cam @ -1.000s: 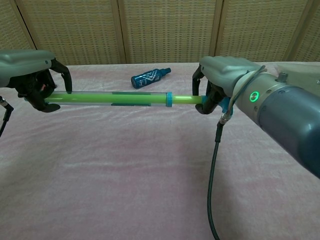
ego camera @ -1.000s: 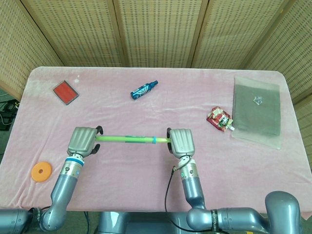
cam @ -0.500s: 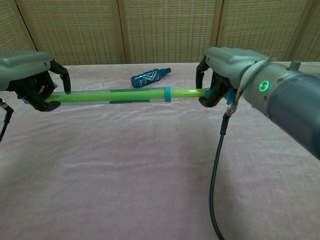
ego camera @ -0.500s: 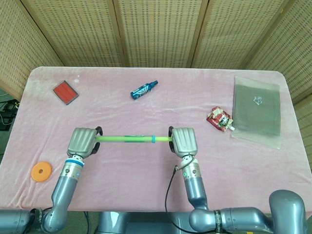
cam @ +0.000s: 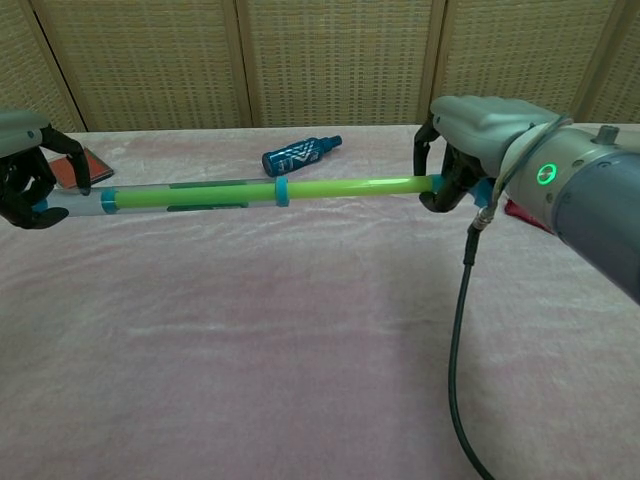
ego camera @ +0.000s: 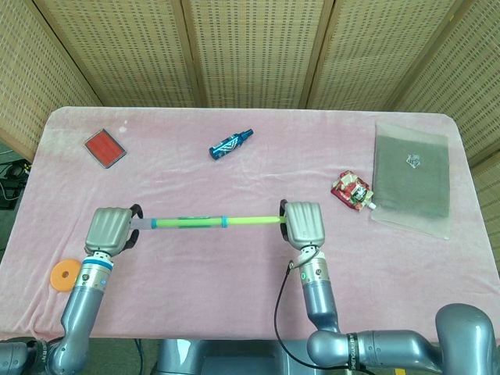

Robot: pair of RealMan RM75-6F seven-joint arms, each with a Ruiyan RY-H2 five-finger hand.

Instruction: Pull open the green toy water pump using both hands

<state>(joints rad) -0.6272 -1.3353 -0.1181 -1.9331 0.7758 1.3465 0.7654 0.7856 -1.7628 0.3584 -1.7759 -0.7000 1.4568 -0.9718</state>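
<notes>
The green toy water pump point(ego camera: 207, 223) is held level above the pink cloth, stretched between both hands. Its clear barrel point(cam: 185, 194) with a blue collar point(cam: 282, 190) lies toward the left; a thin green rod point(cam: 360, 186) runs out of it to the right. My left hand point(ego camera: 110, 229) grips the barrel's left end, also seen at the chest view's left edge as the left hand point(cam: 25, 180). My right hand point(ego camera: 303, 223) grips the rod's right end; in the chest view this right hand point(cam: 470, 135) wraps the rod's tip.
A blue spray bottle point(ego camera: 230, 144) lies behind the pump. A red flat box point(ego camera: 105, 147) sits at the far left, an orange ring point(ego camera: 66, 274) near the front left edge. A red snack packet point(ego camera: 351, 190) and a grey clear pouch point(ego camera: 412, 176) lie at the right.
The hands have moved apart: the left hand went left with the barrel, the right hand slightly right. Far more of the green rod now shows between the collar and the right hand.
</notes>
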